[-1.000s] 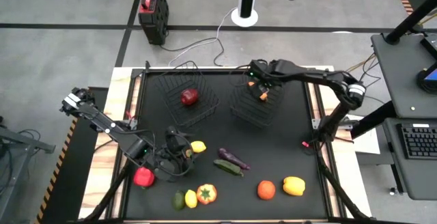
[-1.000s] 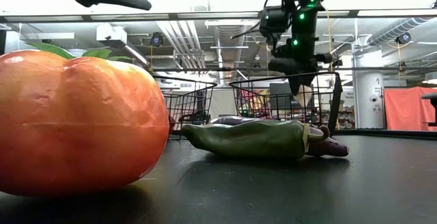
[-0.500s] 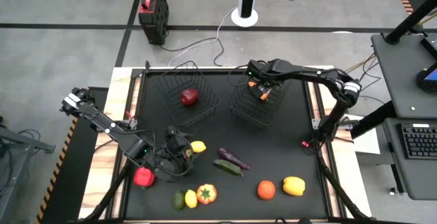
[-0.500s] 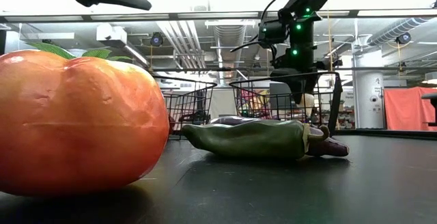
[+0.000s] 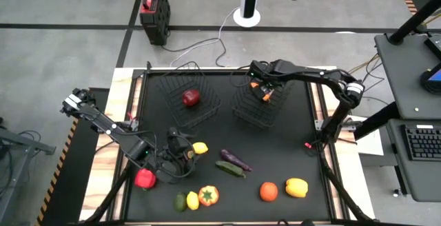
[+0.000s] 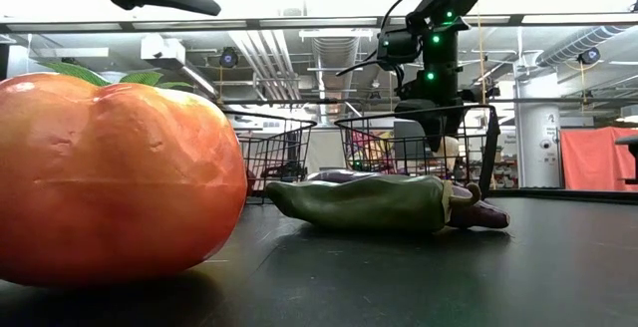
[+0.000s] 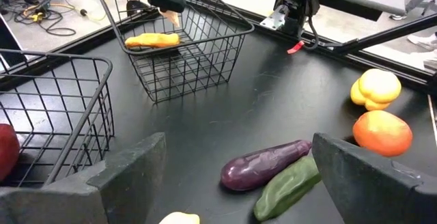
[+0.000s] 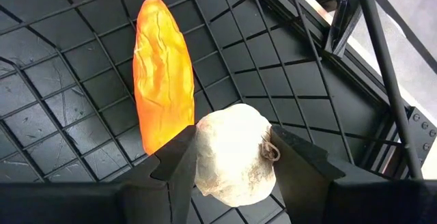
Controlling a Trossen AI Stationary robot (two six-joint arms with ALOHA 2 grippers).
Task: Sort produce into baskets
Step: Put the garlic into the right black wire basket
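Observation:
My right gripper [image 8: 234,149] is over the right black wire basket [image 5: 256,104], shut on a white garlic bulb [image 8: 235,157]. An orange carrot [image 8: 162,74] lies on that basket's floor. The left basket [image 5: 187,96] holds a red apple [image 5: 191,98]. My left gripper [image 7: 239,183] is open and empty low over the mat at the near left, beside a lemon [image 5: 200,147]. A purple eggplant [image 7: 265,166] and a green cucumber [image 7: 290,186] lie to the right of it. My right gripper pinches the garlic bulb by its two opposite sides [image 8: 201,159] between its two fingers [image 8: 179,157]. The fingers come from above, pointing down. The bulb hangs clear above the basket floor, next to the carrot's near end, and in the low view [image 6: 449,153] it is below the basket's rim.
More produce lies along the near part of the black mat: a red pepper [image 5: 145,178], a green piece [image 5: 180,202], a small yellow piece [image 5: 192,200], an orange-red pepper [image 5: 208,196], an orange fruit [image 5: 269,191] and a yellow pepper [image 5: 296,187]. There is free mat between the baskets and this row.
My right gripper has sunk a little into the right basket with the garlic, still shut on it, and has kept still in the last half second.

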